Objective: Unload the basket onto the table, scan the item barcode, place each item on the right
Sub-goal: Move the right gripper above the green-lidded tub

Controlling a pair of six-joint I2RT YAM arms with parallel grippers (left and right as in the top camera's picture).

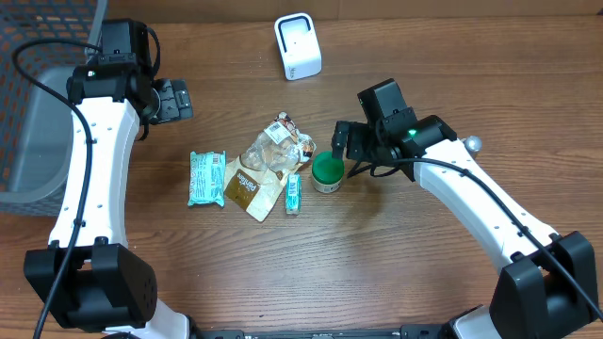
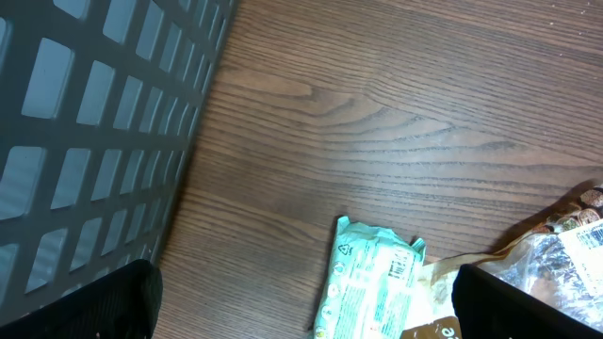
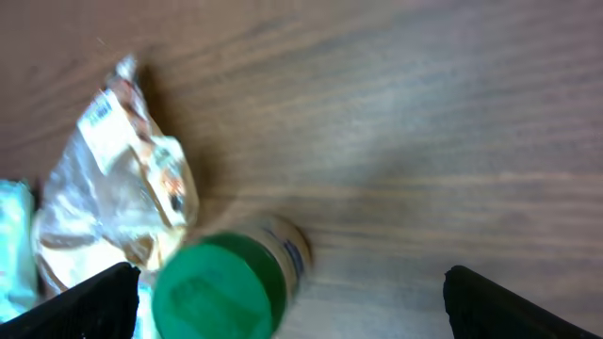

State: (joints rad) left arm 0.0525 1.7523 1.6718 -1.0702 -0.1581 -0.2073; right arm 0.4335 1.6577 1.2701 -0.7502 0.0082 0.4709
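Nothing is lifted yet: my left gripper (image 1: 179,99) and right gripper (image 1: 344,141) both hang wide and empty, the right beside the green-lidded jar (image 1: 327,171) on the counter (image 1: 377,273), well apart from the white scanner (image 1: 298,45).

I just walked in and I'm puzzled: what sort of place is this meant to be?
Probably a mock shop checkout on a wooden table: a small white scanner box at the back, snack packets and a green-lidded jar in the middle, a grey basket at the side.
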